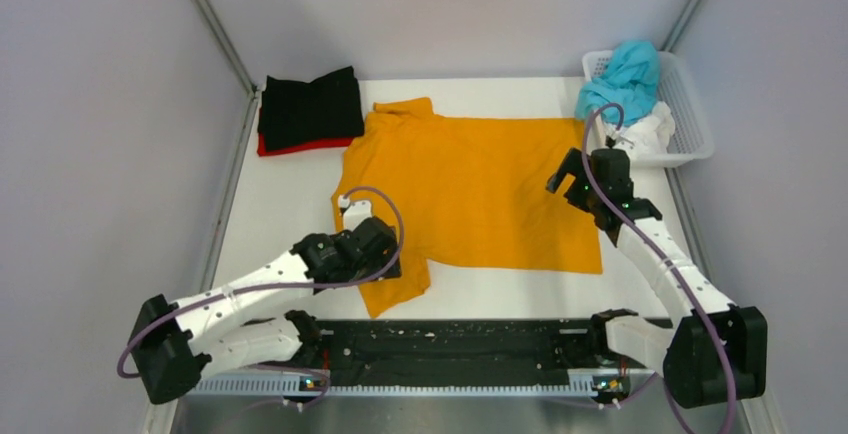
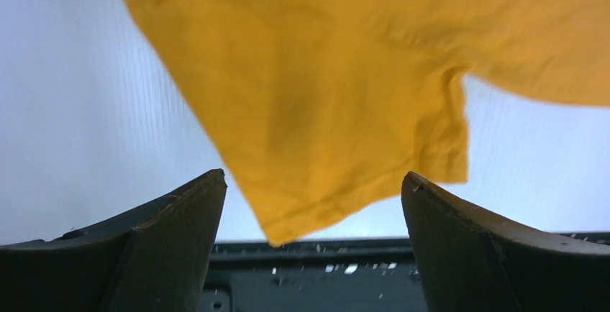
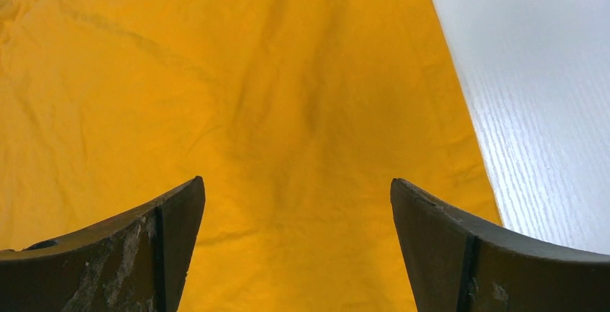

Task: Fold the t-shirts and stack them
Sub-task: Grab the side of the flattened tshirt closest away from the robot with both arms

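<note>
The orange t-shirt [image 1: 470, 189] lies spread flat across the middle of the white table [image 1: 285, 219], set sideways with its hem to the right and one sleeve reaching toward the near edge, where a black rail [image 1: 450, 349] runs. The left gripper [image 1: 390, 259] sits at that near sleeve; in its wrist view the jaws stand wide apart with the sleeve's cuff between them, and whether either finger touches the cloth cannot be told. The right gripper [image 1: 562, 176] is over the hem side of the same shirt, jaws likewise apart and holding nothing — its wrist view shows lightly creased orange cloth below the fingers and bare table off to one side. At the far left corner a folded black t-shirt [image 1: 310, 109] rests on top of a red t-shirt [image 1: 285, 147], only the red one's edge showing along the near side. At the far right a white lattice basket [image 1: 695, 114] holds a crumpled teal t-shirt [image 1: 625, 74], spilling over its left rim, with a bunched white t-shirt [image 1: 650, 132] just beside and below it — near the right arm's wrist.
</note>
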Robot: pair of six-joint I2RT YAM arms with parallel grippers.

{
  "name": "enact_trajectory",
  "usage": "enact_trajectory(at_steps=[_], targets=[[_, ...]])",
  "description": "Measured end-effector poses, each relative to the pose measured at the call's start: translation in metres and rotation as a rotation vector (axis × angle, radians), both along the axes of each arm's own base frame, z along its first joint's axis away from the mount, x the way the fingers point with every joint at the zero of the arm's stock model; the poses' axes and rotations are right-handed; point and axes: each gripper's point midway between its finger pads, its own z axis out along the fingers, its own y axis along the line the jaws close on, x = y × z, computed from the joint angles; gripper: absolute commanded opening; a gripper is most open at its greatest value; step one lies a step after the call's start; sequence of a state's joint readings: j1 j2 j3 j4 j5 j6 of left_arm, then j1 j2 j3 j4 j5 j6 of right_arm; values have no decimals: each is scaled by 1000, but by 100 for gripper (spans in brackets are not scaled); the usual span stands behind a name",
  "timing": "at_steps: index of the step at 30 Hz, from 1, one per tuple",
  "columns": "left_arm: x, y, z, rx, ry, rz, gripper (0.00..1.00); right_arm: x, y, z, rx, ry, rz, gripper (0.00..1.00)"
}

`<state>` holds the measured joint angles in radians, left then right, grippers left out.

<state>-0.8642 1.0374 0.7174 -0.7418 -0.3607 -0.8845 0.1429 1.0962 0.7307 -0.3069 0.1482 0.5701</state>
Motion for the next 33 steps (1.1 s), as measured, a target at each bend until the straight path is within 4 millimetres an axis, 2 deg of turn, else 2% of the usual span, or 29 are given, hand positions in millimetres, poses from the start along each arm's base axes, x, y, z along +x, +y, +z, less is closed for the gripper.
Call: enact_trajectory(at_steps=[6, 10, 15, 21, 29, 32, 33], targets=[[-67, 14, -32, -18, 127, -4, 93, -18, 5, -20, 34, 51, 20, 99], [-93, 12, -46, -87, 157, -36, 90, -38, 3, -29, 38, 83, 11, 99], [-90, 16, -56, -104, 137, 29, 81, -66, -6, -27, 44, 76, -35, 99], [-80, 9, -60, -128, 107, 79, 75, -93, -27, -26, 8, 89, -150, 99], [-84, 5, -71, -76, 155, 69, 59, -112, -39, -28, 9, 113, -240, 99], [-82, 3, -73, -57, 155, 64, 44, -113, -38, -26, 24, 105, -251, 98], [-81, 3, -74, -51, 155, 66, 32, -114, -38, -26, 31, 104, -255, 98]])
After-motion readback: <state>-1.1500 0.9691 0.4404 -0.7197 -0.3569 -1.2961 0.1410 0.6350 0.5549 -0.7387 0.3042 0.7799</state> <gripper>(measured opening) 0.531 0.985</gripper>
